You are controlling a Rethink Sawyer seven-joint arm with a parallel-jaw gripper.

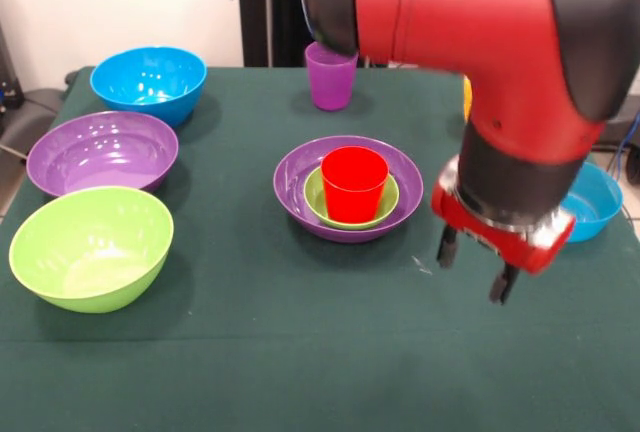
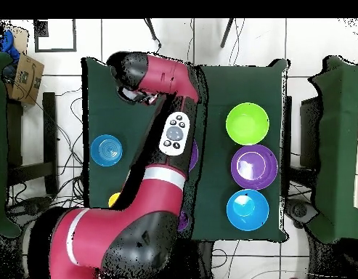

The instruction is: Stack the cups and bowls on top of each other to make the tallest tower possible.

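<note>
The tower stands mid-table: a large purple bowl (image 1: 296, 184) holding a small green bowl (image 1: 312, 196) with a red cup (image 1: 354, 184) upright in it. My gripper (image 1: 476, 266) hangs open and empty just to the right of this stack, low over the cloth and apart from it. A purple cup (image 1: 331, 75) stands behind the stack. At the left lie a large blue bowl (image 1: 148, 82), a second large purple bowl (image 1: 100, 152) and a lime green bowl (image 1: 90, 247). A small blue bowl (image 1: 592, 204) sits at the right, partly behind the arm. In the overhead view the arm covers the stack.
The red arm (image 2: 174, 138) crosses the dark green table (image 1: 260, 352) in the overhead view. A sliver of yellow cup (image 1: 467, 97) shows behind the arm. The three large bowls form a column, lime green (image 2: 247, 123), purple (image 2: 253, 166) and blue (image 2: 247, 209).
</note>
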